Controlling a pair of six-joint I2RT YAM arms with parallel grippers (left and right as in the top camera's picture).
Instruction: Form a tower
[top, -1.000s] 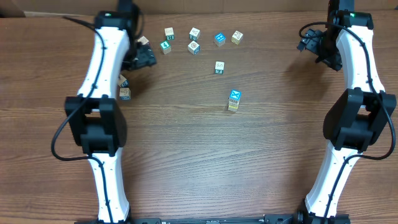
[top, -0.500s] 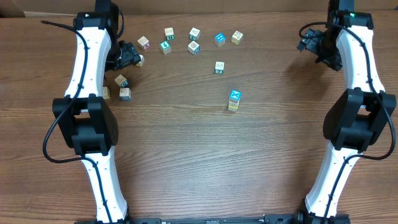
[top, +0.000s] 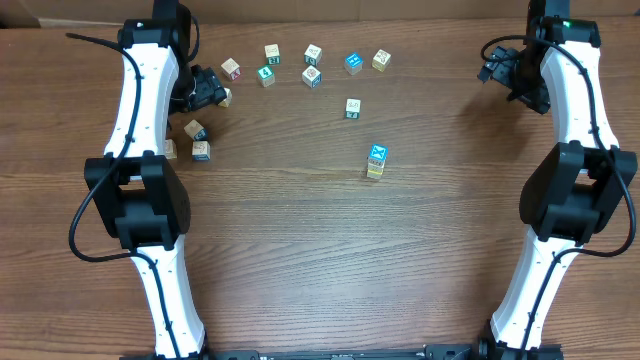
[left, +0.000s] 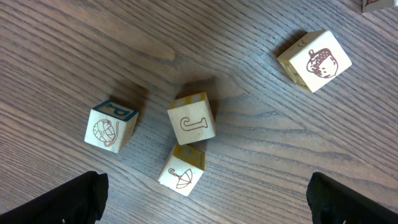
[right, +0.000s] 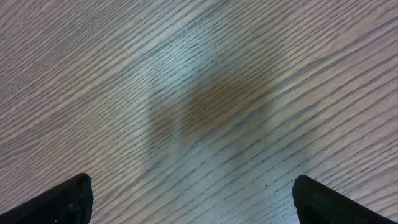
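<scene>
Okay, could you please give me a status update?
Left gripper, right gripper open, empty. Tower standing, blue cube topmost. Loose cubes under left gripper; none against tower.

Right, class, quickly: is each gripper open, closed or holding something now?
Left gripper: open, empty, over a pale wooden cube marked J.
Right gripper: open, empty, over the bare brown wooden table.
</scene>
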